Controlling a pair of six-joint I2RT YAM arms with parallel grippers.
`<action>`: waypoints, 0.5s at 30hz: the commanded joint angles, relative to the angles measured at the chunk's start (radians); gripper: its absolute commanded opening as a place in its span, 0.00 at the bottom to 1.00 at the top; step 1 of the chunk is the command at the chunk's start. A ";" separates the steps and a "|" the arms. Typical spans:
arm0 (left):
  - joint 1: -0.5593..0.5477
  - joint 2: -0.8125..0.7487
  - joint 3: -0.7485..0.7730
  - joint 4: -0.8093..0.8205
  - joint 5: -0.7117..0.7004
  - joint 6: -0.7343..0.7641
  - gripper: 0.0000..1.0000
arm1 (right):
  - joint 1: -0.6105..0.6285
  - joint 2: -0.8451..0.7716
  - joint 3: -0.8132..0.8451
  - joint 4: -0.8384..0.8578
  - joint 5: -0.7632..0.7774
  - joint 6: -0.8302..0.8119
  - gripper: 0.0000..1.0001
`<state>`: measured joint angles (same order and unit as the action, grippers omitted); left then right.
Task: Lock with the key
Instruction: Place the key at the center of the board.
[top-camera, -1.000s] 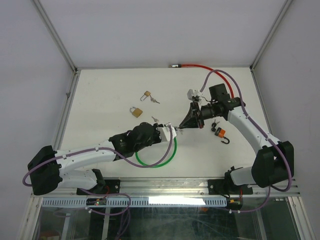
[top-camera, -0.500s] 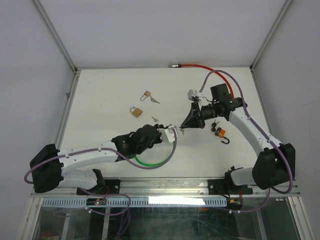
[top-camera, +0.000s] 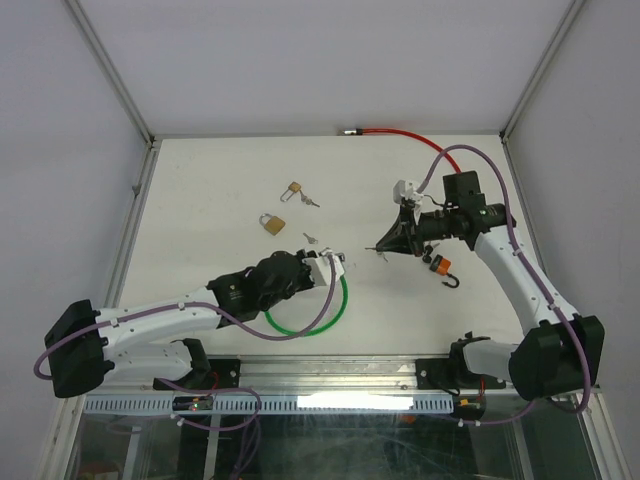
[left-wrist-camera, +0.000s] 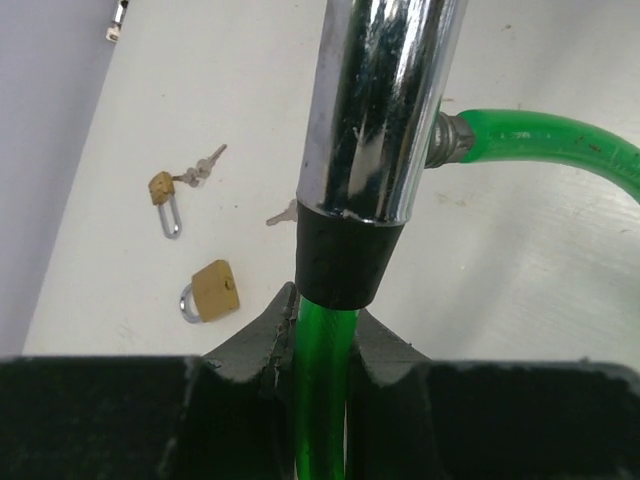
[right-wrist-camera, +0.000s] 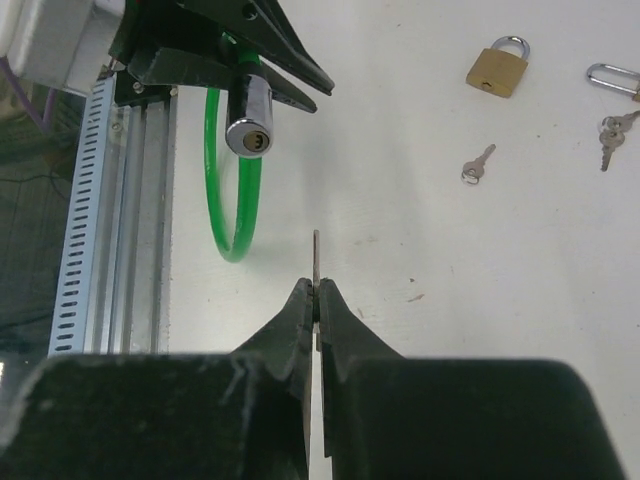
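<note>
Green cable lock sits clamped in the left claw; the right claw, pinching the key, has backed off, so the key has likely been drawn out of the lock.

1 × green cable lock with chrome cylinder.
2 × brass padlocks with steel shackles: nearer padlock, farther padlock.
Silver metal keys: edge-on key, loose single key, small bunch whose number is unclear.
1 × red cable.
1 × orange-and-black hook.
</note>
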<state>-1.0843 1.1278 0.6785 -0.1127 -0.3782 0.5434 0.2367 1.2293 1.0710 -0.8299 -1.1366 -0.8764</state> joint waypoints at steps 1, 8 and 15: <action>0.045 -0.060 -0.011 0.099 0.101 -0.172 0.00 | -0.047 -0.016 -0.049 0.159 -0.099 0.143 0.00; 0.269 -0.153 -0.108 0.222 0.306 -0.479 0.00 | -0.087 -0.029 -0.137 0.427 -0.100 0.431 0.00; 0.476 -0.197 -0.211 0.334 0.420 -0.763 0.00 | -0.119 -0.031 -0.197 0.587 -0.067 0.592 0.00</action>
<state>-0.6952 0.9649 0.4911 0.0555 -0.0689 0.0223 0.1352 1.2293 0.8845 -0.4042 -1.1934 -0.4282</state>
